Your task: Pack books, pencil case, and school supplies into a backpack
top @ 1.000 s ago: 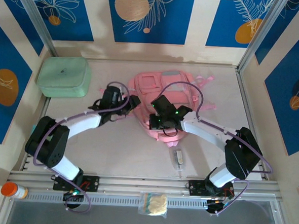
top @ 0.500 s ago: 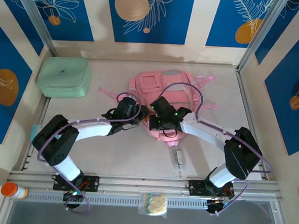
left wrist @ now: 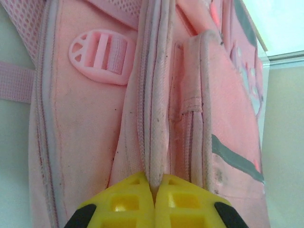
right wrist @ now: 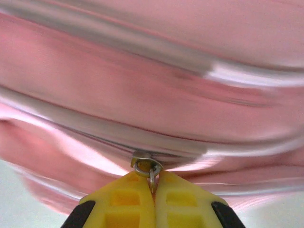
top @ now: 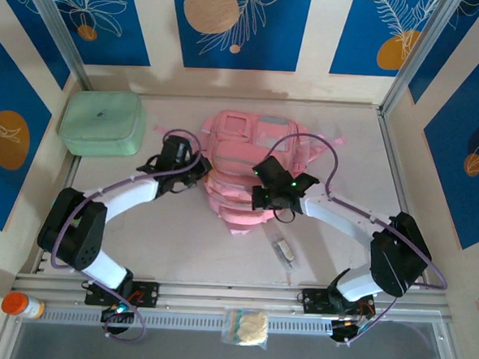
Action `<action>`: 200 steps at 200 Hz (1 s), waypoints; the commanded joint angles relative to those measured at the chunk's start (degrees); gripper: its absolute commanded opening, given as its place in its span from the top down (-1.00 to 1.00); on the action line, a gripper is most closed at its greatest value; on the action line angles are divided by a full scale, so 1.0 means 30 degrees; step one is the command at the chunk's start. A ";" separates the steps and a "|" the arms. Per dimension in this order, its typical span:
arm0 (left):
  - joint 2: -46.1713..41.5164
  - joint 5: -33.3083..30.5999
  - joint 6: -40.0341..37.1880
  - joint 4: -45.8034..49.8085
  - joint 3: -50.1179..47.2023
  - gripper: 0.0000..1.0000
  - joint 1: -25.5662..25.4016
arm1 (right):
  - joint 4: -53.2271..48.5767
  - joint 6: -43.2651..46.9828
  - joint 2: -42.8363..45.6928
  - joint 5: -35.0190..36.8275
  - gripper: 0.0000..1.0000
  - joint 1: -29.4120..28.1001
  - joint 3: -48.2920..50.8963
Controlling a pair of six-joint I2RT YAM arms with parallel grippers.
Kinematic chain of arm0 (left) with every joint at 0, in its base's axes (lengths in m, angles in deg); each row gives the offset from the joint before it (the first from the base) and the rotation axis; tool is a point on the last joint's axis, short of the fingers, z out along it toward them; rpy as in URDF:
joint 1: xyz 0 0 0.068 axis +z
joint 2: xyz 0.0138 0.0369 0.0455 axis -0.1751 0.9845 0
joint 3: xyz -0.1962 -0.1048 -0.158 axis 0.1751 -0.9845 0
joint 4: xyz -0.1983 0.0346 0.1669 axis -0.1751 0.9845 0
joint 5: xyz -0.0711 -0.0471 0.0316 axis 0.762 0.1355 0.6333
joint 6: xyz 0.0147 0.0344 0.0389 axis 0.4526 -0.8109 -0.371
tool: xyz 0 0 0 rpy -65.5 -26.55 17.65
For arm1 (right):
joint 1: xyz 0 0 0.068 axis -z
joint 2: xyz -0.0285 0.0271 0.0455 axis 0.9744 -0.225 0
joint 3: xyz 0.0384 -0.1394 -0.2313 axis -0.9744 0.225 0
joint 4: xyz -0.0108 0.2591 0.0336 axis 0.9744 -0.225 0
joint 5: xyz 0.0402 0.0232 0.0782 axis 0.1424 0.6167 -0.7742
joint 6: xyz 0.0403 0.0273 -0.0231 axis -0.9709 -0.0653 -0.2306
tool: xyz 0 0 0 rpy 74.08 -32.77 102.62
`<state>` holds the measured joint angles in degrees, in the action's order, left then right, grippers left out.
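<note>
The pink backpack lies on the table between both pincers. The left pincer is pressed together on a raised seam along its side. The right pincer pinches the metal zip pull at its tips. The small pale oblong item lies just behind the right pincer, toward the arm bases. A mint-green case sits well left of the left pincer.

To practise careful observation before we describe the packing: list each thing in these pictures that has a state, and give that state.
backpack: lying on the table, gripped from both sides.
left claw: shut on a backpack seam.
right claw: shut on the zip pull.
small grey-white item: lying on the table, not packed.
mint-green case: closed.
</note>
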<state>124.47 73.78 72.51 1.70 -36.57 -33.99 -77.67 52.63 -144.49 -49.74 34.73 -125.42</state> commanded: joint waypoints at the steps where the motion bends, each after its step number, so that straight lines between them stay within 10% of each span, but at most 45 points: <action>1: 0.0232 0.0865 -0.2589 0.0895 0.1698 1.00 0.1369 | -0.2114 0.0528 0.0129 0.0739 1.00 -0.0379 -0.0613; 15: 0.0514 0.1016 -0.2844 0.1051 0.2097 0.99 0.1404 | -0.2094 0.0248 -0.0857 0.0130 1.00 -0.1206 -0.1849; 65: -0.2095 0.1025 -0.1183 0.0320 -0.0228 -0.06 0.1152 | 0.0050 -0.0635 -0.2108 -0.1504 1.00 -0.1675 -0.2277; 119: -0.5637 -0.3141 0.4851 -0.1880 -0.3541 -0.35 -0.3425 | 0.0766 -0.0950 -0.1974 -0.1526 1.00 -0.1761 -0.1608; 200: -0.3301 -0.8816 1.0765 -0.2448 -0.3695 -0.40 -0.7797 | 0.1157 -0.0724 -0.1857 -0.0996 1.00 -0.1905 -0.1547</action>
<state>113.10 55.27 97.62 -5.29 -46.78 -55.08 -76.16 50.49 -150.80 -51.73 29.97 -130.51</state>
